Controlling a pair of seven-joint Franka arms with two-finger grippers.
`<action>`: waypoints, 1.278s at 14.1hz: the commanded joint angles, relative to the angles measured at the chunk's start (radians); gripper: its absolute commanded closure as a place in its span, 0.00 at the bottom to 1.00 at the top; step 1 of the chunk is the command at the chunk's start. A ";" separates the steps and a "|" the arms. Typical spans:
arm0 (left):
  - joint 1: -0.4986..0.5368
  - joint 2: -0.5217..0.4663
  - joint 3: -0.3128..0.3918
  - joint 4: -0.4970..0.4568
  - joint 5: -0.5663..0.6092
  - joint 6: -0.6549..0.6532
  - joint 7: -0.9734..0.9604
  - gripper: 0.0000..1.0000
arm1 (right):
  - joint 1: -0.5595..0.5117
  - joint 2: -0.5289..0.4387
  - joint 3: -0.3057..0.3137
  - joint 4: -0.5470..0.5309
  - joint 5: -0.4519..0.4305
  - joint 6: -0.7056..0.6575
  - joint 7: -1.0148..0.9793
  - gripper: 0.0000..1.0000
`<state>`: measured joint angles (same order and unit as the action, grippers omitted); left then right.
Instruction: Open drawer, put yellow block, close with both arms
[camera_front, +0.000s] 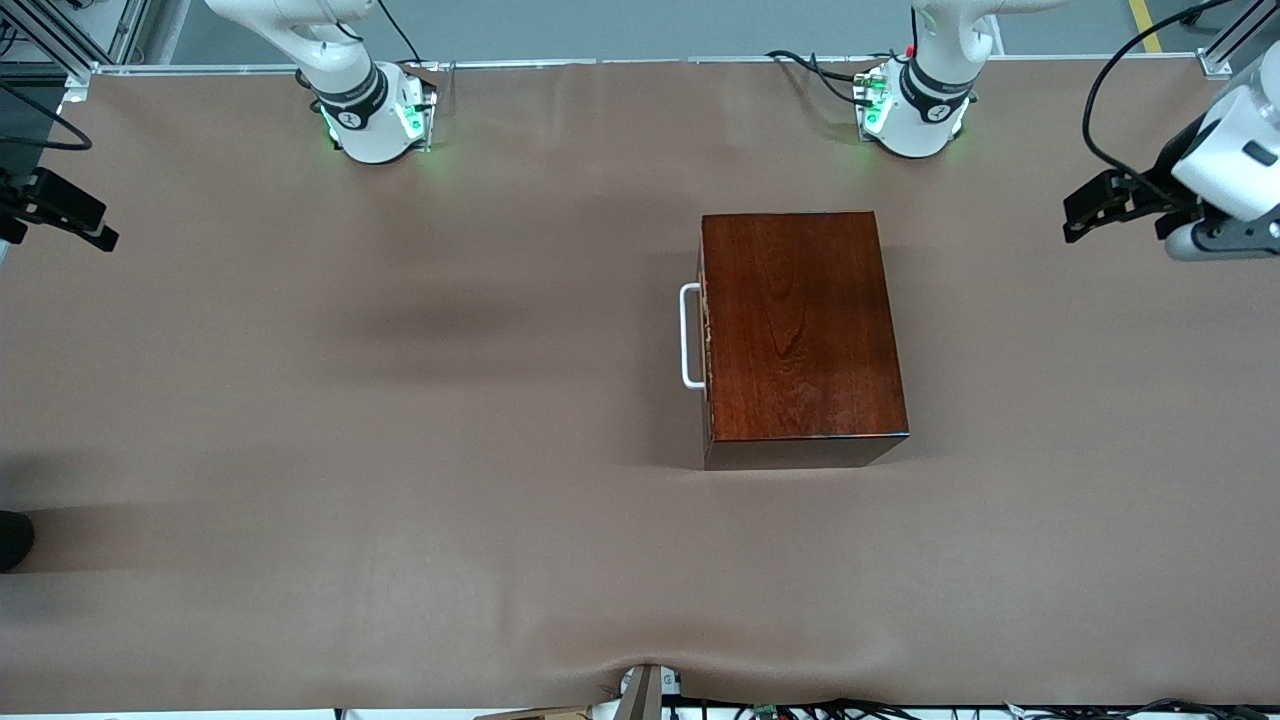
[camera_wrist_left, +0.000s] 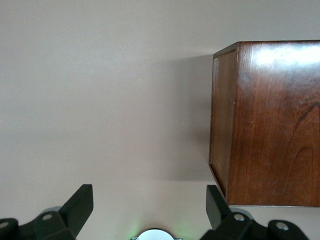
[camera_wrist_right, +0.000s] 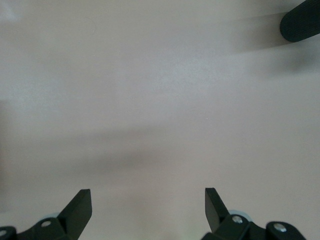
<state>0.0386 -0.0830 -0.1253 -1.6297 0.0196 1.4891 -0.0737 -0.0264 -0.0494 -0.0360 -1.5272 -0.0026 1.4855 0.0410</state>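
The glossy mahogany-coloured box (camera_front: 800, 330) stands mid-table, toward the left arm's end. Its drawer (camera_front: 706, 345) is shut, and the white bar handle (camera_front: 689, 336) faces the right arm's end. The box also shows in the left wrist view (camera_wrist_left: 275, 125). The yellow block is not in view. My left gripper (camera_front: 1082, 210) hangs open and empty over the left arm's end of the table, clear of the box; its wrist view shows it (camera_wrist_left: 150, 200) open over bare table. My right gripper (camera_front: 85, 222) hangs open and empty over the right arm's end, and its wrist view shows it (camera_wrist_right: 148, 200) open.
A brown mat (camera_front: 400, 450) covers the table. A dark rounded object (camera_front: 12, 540) sits at the table's edge at the right arm's end, and it also shows in the right wrist view (camera_wrist_right: 301, 22). Cables (camera_front: 820, 708) lie along the edge nearest the front camera.
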 joint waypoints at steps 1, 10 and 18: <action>0.021 -0.052 -0.017 -0.035 0.016 0.007 0.035 0.00 | -0.021 0.006 0.011 0.021 0.023 -0.014 -0.006 0.00; 0.012 -0.023 -0.017 0.048 0.016 -0.012 0.023 0.00 | -0.023 0.006 0.011 0.021 0.023 -0.014 -0.006 0.00; 0.014 -0.018 -0.016 0.060 0.003 -0.049 0.020 0.00 | -0.023 0.006 0.011 0.021 0.023 -0.014 -0.006 0.00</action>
<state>0.0412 -0.1118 -0.1296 -1.5994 0.0196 1.4693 -0.0603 -0.0265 -0.0494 -0.0360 -1.5272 -0.0026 1.4854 0.0410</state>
